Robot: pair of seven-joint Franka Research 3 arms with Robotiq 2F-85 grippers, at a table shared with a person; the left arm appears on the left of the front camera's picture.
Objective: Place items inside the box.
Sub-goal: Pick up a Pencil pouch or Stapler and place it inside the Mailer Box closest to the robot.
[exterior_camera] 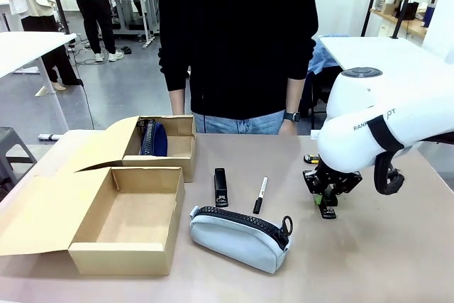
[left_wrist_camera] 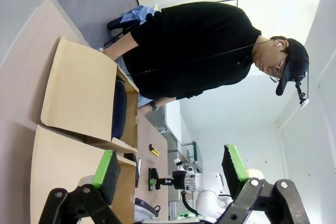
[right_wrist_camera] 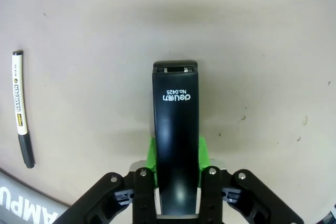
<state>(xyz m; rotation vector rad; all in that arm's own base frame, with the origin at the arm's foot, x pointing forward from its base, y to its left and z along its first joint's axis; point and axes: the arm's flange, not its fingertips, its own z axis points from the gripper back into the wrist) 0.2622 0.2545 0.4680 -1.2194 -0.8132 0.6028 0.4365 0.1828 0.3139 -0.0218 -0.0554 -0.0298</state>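
Observation:
My right gripper (exterior_camera: 325, 201) (right_wrist_camera: 176, 153) is shut on a black stapler (right_wrist_camera: 176, 114), whose body sits between the green pads, low over the table's right side. A second black stapler (exterior_camera: 220, 186), a black-and-white marker pen (exterior_camera: 260, 195) (right_wrist_camera: 21, 129) and a grey zipped pouch (exterior_camera: 240, 235) lie mid-table. A small yellow-and-black tool (exterior_camera: 311, 159) lies near the person. The near cardboard box (exterior_camera: 120, 259) stands open with nothing in it. The far box (exterior_camera: 181, 148) (left_wrist_camera: 79, 98) holds a dark blue pouch (exterior_camera: 154, 140) (left_wrist_camera: 119, 109). My left gripper (left_wrist_camera: 170, 174) is open and holds nothing.
A person in black stands at the far edge, hands (exterior_camera: 287, 128) down by the table. The box flaps (exterior_camera: 42, 211) spread out over the left side of the table. Bare tabletop (exterior_camera: 383, 253) stretches around and in front of my right gripper.

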